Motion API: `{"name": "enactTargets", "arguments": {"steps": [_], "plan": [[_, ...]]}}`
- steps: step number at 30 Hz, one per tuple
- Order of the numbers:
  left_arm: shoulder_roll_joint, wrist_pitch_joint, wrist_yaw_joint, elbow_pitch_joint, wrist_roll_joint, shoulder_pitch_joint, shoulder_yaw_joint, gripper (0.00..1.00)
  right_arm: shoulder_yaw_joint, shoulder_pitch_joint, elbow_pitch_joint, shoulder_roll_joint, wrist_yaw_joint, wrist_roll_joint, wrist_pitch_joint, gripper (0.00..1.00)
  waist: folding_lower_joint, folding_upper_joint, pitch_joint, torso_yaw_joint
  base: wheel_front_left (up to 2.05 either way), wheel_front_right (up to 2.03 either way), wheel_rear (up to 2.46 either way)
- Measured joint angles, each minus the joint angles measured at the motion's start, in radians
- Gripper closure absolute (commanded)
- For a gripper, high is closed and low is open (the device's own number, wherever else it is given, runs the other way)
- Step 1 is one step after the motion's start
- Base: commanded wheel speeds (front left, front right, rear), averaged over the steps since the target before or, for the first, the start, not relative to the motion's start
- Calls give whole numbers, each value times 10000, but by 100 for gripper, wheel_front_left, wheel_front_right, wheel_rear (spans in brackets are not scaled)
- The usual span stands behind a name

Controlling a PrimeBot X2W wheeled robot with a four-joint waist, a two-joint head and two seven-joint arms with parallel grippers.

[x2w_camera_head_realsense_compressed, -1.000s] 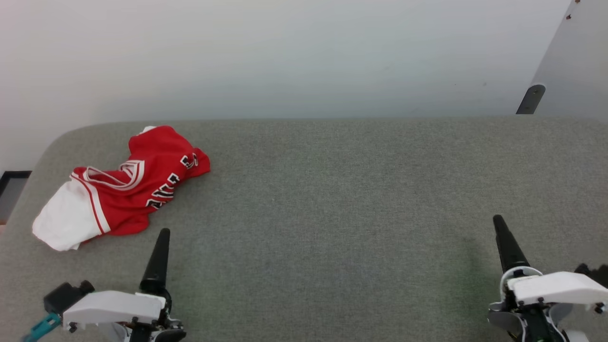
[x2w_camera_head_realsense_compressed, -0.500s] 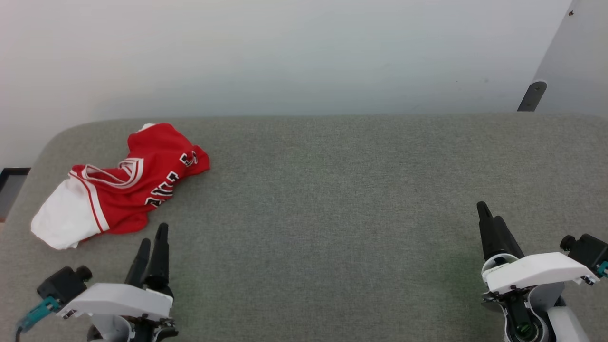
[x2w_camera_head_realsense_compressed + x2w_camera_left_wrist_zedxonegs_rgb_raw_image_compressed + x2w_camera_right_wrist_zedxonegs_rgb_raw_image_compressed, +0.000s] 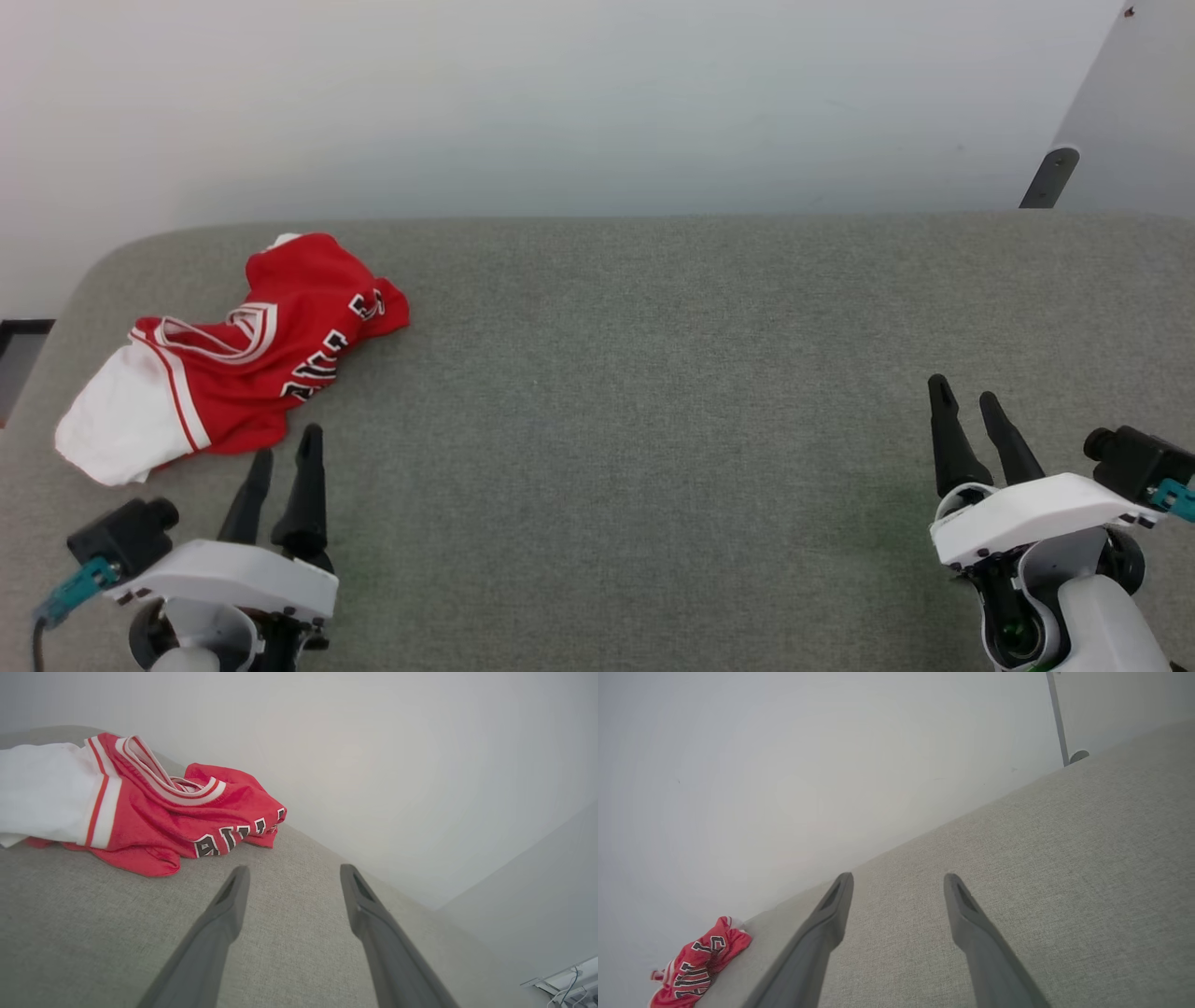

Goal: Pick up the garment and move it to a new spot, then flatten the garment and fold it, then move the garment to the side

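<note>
The shirt (image 3: pixel 243 355) lies crumpled near the far left corner of the grey padded surface (image 3: pixel 653 373). Its white sleeve points toward the left edge, and its red body with black lettering points toward the middle. The left gripper (image 3: pixel 287 442) sits just short of the shirt's near edge, fingers spread and holding nothing. In the left wrist view it (image 3: pixel 294 870) stands clear of the cloth (image 3: pixel 154 812). The right gripper (image 3: pixel 962 389) is near the right end of the near edge, well apart from the shirt, also spread and empty. A second ago each gripper showed one finger in the head view; now both are turned so two fingers show, and the right one has come forward a little. The shirt has kept its place on the surface
</note>
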Motion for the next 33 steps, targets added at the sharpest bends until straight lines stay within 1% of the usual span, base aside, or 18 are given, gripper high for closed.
{"name": "enactTargets", "arguments": {"steps": [7, 19, 26, 33], "plan": [[132, -221, 0, 82, 886, -128, -50, 0, -144, -182, 90, 2, 12, -1344, -205, 0, 0, 1, 66, 2, 0, 0, 0], [357, -531, 0, 303, 2151, -310, -132, 0, -575, -371, 228, -4, 13, -3173, -520, 0, 0, 0, 138, 54, 0, 0, 0], [422, -694, -2, 405, 2709, -358, -232, 0, -610, -458, 286, -2, 13, -3703, -671, 0, 0, 0, 165, 48, 0, 0, 0], [556, -855, -2, 648, 3187, -438, -326, 0, -731, -487, 422, -6, 13, -3952, -848, 0, 0, 0, 186, 110, 0, 0, 0]]}}
